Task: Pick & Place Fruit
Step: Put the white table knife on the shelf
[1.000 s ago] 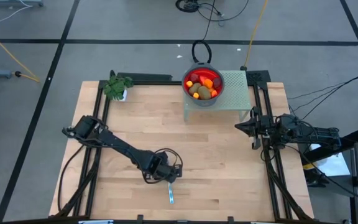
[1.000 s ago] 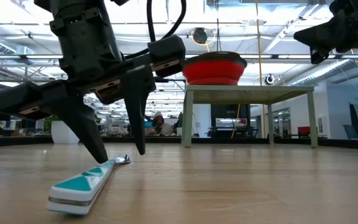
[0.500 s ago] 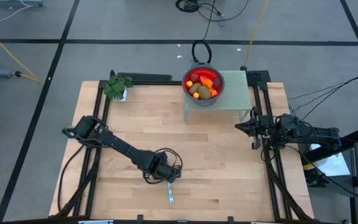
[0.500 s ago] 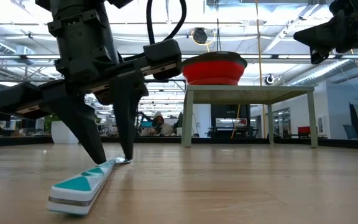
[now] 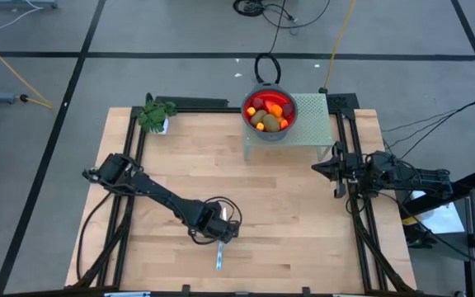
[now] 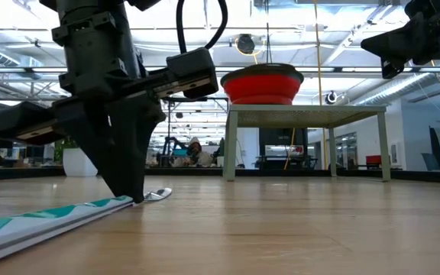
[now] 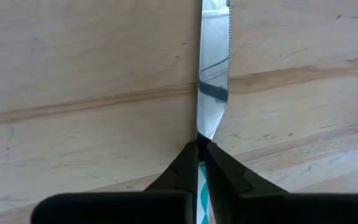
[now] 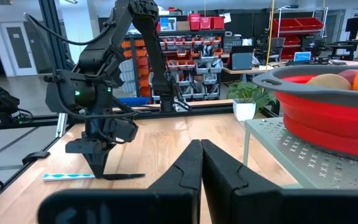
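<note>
Gripping the slim silver knife with a teal handle (image 5: 219, 258), my left gripper (image 6: 134, 197) pinches its blade shut on the wooden table (image 5: 303, 206). The small toy fruit (image 5: 268, 114) sits untouched in the red bowl (image 6: 263, 84) on the pale green stand (image 5: 312, 120); my right gripper (image 5: 318, 169) waits closed, empty.

Bare table (image 5: 295, 214) lies open between the arms; the rear green stand (image 5: 312, 124) blocks passage.

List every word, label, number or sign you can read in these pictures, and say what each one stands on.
None can be read.
The knife handle carries only a teal and white pattern, no letters.
The red bowl and the small green table show no marking.
Bins and shelves in the room behind the table may bear labels, but these are too small to read.
</note>
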`<state>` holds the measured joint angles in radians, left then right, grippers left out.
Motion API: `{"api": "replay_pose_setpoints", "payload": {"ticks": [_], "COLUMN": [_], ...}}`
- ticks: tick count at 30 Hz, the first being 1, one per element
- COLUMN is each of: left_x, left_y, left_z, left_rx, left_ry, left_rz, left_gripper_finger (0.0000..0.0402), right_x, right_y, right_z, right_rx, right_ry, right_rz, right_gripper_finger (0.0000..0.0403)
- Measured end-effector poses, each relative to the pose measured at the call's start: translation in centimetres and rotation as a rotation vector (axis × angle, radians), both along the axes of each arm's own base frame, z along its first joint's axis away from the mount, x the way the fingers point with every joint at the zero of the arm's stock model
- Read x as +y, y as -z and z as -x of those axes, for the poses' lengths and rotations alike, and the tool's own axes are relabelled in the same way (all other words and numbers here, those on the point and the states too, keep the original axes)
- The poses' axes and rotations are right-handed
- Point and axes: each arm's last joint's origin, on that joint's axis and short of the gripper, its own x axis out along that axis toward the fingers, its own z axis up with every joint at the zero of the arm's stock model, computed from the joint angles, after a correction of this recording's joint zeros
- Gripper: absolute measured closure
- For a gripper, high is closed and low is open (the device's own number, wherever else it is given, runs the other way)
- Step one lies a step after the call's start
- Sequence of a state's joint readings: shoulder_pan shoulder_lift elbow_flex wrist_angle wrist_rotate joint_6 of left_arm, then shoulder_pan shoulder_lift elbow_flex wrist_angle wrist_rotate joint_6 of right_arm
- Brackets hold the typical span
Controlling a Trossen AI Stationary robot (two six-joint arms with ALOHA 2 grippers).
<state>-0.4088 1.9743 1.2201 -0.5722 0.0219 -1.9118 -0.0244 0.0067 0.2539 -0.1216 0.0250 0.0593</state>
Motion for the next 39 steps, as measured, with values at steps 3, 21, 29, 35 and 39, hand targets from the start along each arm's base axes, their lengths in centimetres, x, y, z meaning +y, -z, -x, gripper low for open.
{"api": "replay_pose_setpoints", "payload": {"ticks": [3,21,29,35,39], "left_x": [0.0,0.7,0.7,1.0,1.5], "left_y": [0.0,-1.3,-1.5,-1.5,-1.5], "left_z": [0.0,0.1,0.0,-0.1,-0.3], "left_rx": [-0.007,-0.096,-0.114,-0.116,-0.113], "left_ry": [0.004,0.001,0.000,0.018,0.029], "left_rz": [-0.017,-0.160,-0.179,-0.199,-0.210], "left_gripper_finger": [0.0382,0.0399,0.0399,0.0400,0.0400], "right_x": [0.0,0.0,0.0,0.0,0.0], "right_y": [0.0,0.0,0.0,0.0,0.0], "right_z": [0.0,0.0,0.0,0.0,0.0], "right_rx": [0.000,-0.005,-0.005,-0.005,-0.005], "right_ry": [0.000,0.000,0.000,0.000,0.000], "right_rz": [0.000,-0.007,-0.007,-0.007,-0.007], "right_gripper_finger": [0.0403,0.0403,0.0403,0.0403,0.0403]}}
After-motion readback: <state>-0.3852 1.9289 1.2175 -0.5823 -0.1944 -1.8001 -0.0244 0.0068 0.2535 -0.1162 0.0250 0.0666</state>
